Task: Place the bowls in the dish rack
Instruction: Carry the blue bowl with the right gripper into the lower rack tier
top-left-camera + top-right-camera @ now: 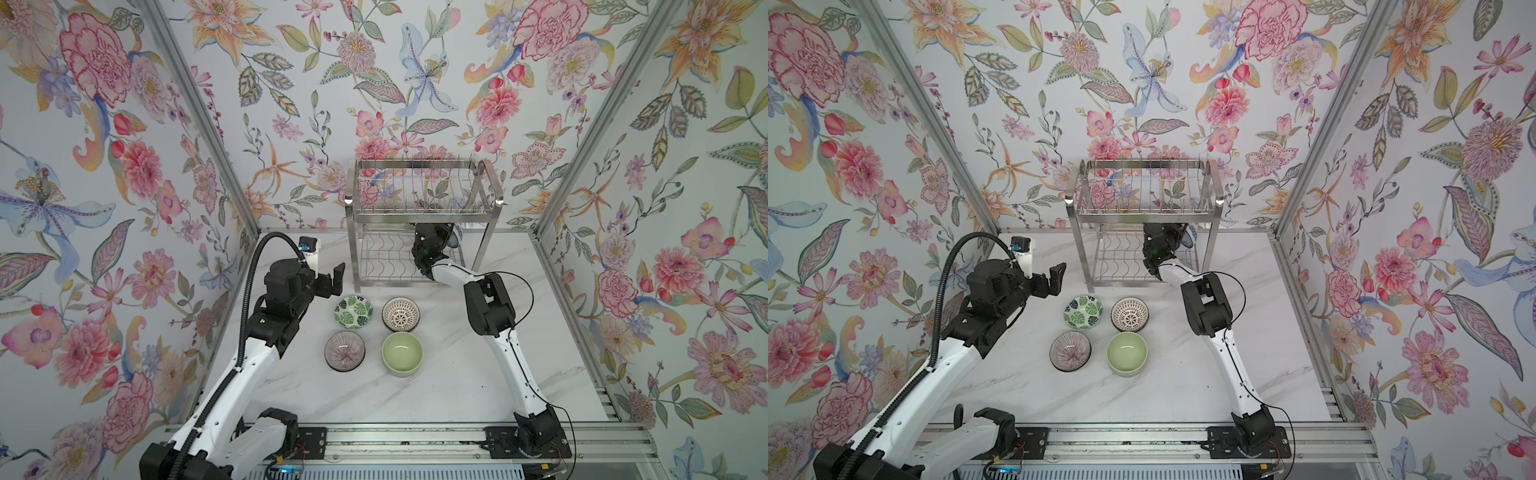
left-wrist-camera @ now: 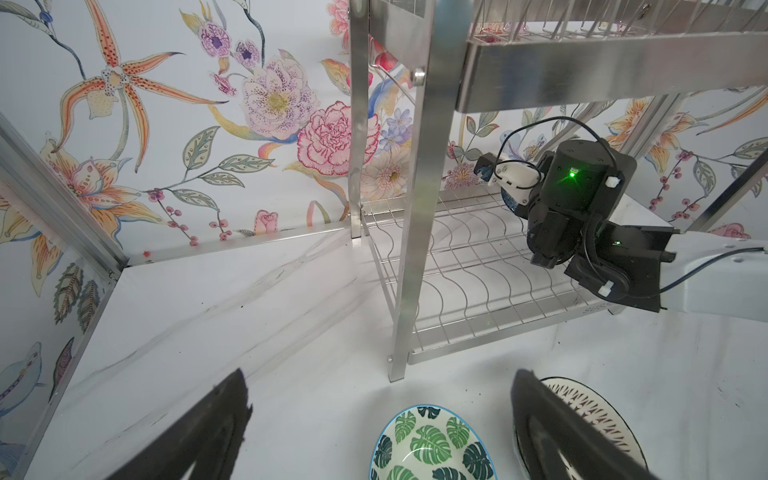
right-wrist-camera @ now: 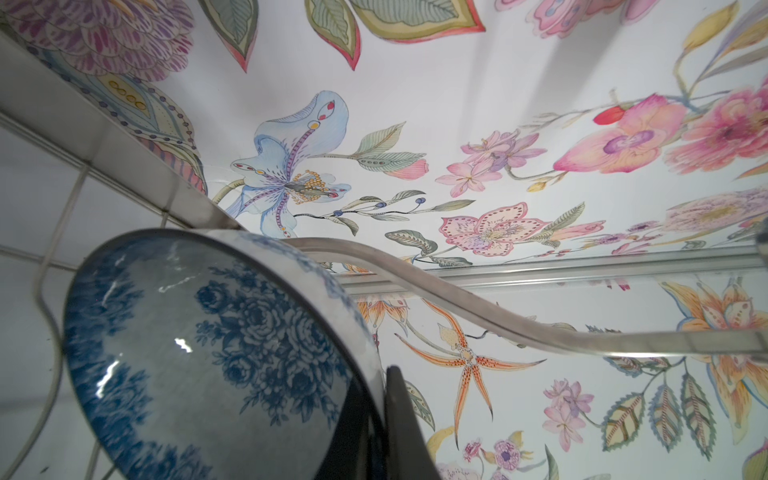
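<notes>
Right hand (image 3: 379,395): clamped shut on the rim of the blue floral bowl (image 3: 232,332), one finger inside the bowl, one on the outer wall. The bowl stands on edge, steeply tilted, right at the fingertips, and the hand is reached in under the upper tier of the dish rack (image 1: 419,214), over the lower shelf (image 2: 469,266). A wavy shelf wire runs right by the bowl's outer wall; can't tell if it touches.

Left hand (image 1: 332,279): fingers spread fully wide, holding nothing. It hovers over the desk (image 1: 436,395), near the rack's front leg on its own side, well apart from the right hand.

Four bowls sit upright on the desk in a two-by-two block, all free of both hands:
- leaf-print bowl (image 1: 353,311): nearest the left hand, just below and ahead of its fingertips
- lattice bowl (image 1: 401,314): next one over, toward the right arm
- ribbed bowl (image 1: 345,351) and green bowl (image 1: 402,353): the row farther back from the rack
</notes>
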You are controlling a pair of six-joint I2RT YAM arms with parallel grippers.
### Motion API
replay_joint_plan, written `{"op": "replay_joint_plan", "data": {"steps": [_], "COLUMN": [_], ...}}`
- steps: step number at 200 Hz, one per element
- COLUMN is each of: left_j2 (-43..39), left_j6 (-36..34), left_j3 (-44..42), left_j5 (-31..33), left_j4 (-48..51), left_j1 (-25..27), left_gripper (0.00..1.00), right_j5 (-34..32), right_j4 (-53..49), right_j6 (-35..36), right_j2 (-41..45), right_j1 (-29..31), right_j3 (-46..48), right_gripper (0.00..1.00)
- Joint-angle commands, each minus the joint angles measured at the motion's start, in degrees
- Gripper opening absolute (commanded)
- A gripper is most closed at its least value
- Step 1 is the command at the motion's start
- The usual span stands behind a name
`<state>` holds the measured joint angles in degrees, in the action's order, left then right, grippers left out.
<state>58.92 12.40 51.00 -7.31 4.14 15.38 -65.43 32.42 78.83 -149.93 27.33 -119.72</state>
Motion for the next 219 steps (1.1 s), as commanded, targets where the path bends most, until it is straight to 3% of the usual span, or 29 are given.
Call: {"op": "replay_joint_plan", "data": {"steps": [1, 54, 143, 219], "left_j2": [0.0, -0.1, -0.3, -0.7], "left_j6": [-0.3, -0.2, -0.1, 0.3], "left_j3": [-0.1, -0.2, 0.0, 0.1], "left_j5": [-1.0, -1.0, -1.9, -2.5], "left_j4": [-1.2, -1.2, -1.2, -1.0], "left_j1": [-0.6, -0.6, -0.6, -0.6], "left_gripper": [0.99, 0.99, 0.99, 0.99], "right_j5": [-0.2, 0.8, 1.7, 1.7], "right_j4": [-1.7, -4.2, -8.1, -9.5], "right_j6": [-2.0, -4.1, -7.7, -9.1], "right_j2": [-2.2, -2.1, -0.1, 3.4], "right_j1": [0.0, 0.9, 1.3, 1.1], "right_j3": [-1.7, -1.7, -0.6, 1.1], "right_gripper": [0.05, 0.12, 0.15, 0.30]}}
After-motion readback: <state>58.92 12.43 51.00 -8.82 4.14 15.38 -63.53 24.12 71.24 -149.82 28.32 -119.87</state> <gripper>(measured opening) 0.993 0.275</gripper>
